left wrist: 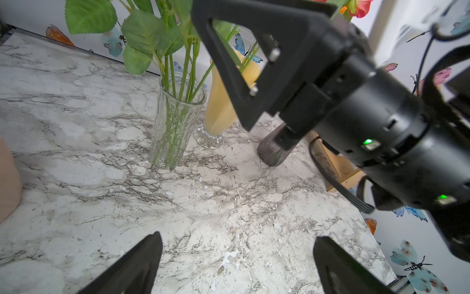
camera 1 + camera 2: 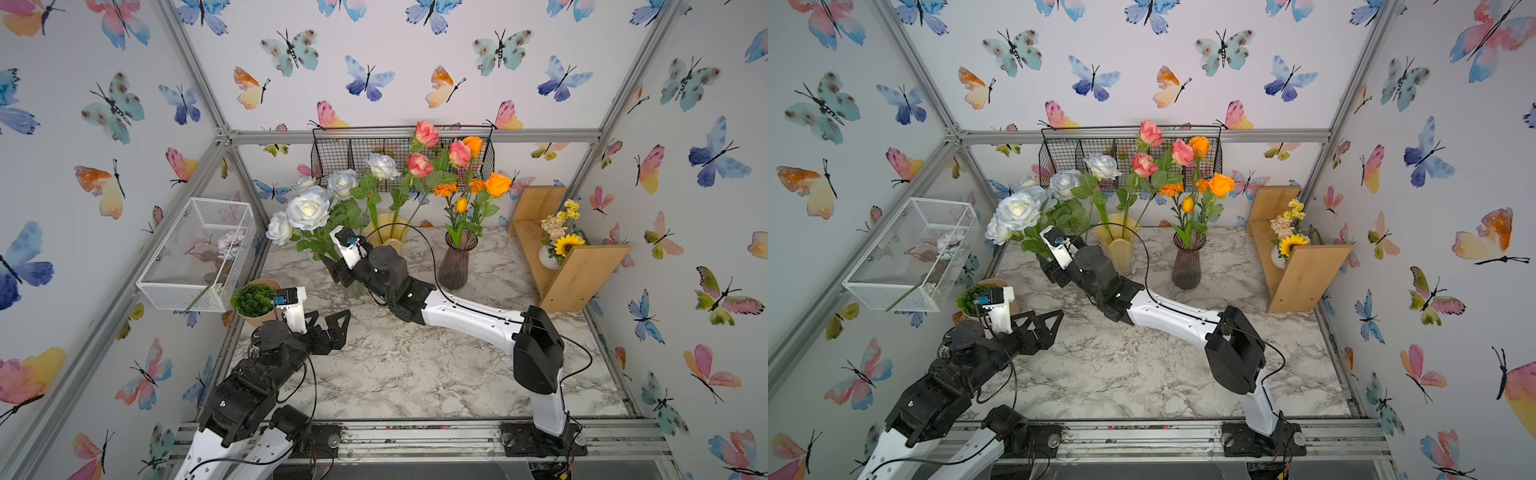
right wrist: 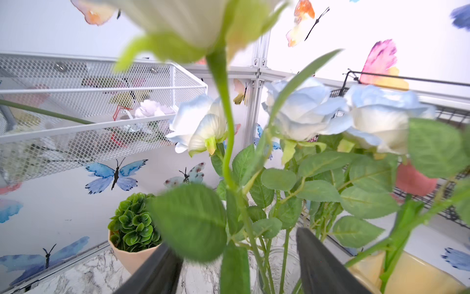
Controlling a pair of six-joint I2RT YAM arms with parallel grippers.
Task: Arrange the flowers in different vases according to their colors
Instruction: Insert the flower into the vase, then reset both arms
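Several white-pale-blue roses (image 2: pixel 308 210) stand in the clear ribbed glass vase (image 1: pixel 175 127) at the back left. Pink-coral roses (image 2: pixel 419 164) rise from the yellow vase (image 2: pixel 384 235). Orange flowers (image 2: pixel 498 183) fill the smoky-purple vase (image 2: pixel 455 264). My right gripper (image 2: pixel 336 266) is at the clear vase's top, open, with rose stems and leaves (image 3: pixel 229 152) between its spread fingers (image 3: pixel 318 259), clamped on none of them. My left gripper (image 1: pixel 237 238) hangs open and empty over bare marble near the front left (image 2: pixel 332 320).
A tan pot with a green succulent (image 2: pixel 254 301) sits beside the left gripper. A white mesh basket (image 2: pixel 195 253) on the left wall holds a pale flower (image 2: pixel 230 243). A black wire basket (image 2: pixel 353 160) hangs at the back. A wooden shelf (image 2: pixel 569 266) carries a sunflower bunch (image 2: pixel 561 243).
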